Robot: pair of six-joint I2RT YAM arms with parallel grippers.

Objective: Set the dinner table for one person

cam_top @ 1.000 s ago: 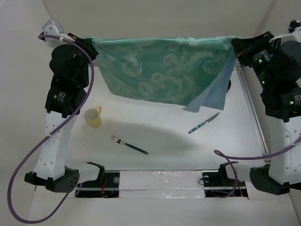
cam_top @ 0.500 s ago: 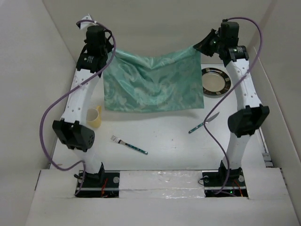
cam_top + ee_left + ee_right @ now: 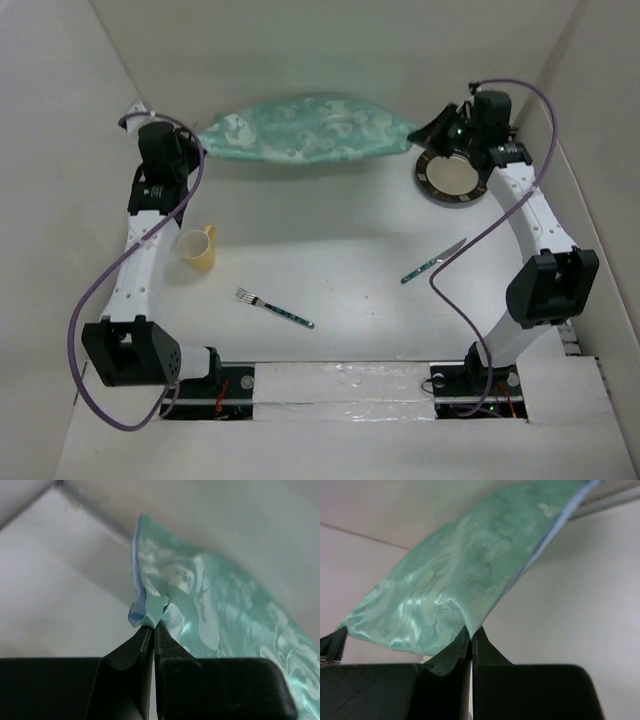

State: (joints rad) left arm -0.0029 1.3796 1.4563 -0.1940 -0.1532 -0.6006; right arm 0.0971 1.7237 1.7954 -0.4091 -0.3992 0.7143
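"White and matte: is that the dinner table (image 3: 340,250) in the top view?"

"Yes. It is a broad flat rectangle that fills most of the frame, and white walls (image 3: 330,50) rise at its edges."

"Where does it lie relative to my jaws?"

"Beneath them. Both of your grippers are in the upper part of the frame, near the far wall. The left gripper (image 3: 153,626) is at upper left and the right gripper (image 3: 471,631) at upper right. Each wrist view shows two black fingers (image 3: 127,652) pinched tight on a corner of a mint-green patterned placemat (image 3: 310,130). A pale blue underside shows at the fold in the left-hand grip. The cloth stretches between the two grippers in a shallow sag. I cannot tell whether it touches the table."

"What else is around?"

"A round plate (image 3: 452,177) with a dark rim lies at upper right, just beside the right end of the cloth. Your right arm (image 3: 540,230) partly covers it. A pale yellow mug (image 3: 198,248) stands at centre left, just beside your left arm (image 3: 140,260). A fork (image 3: 274,308) with a dark teal handle lies slanted at lower centre. A knife (image 3: 433,262) with a matching handle lies slanted at centre right. The mug, fork and knife are well apart from one another, on the table below the cloth in the frame."
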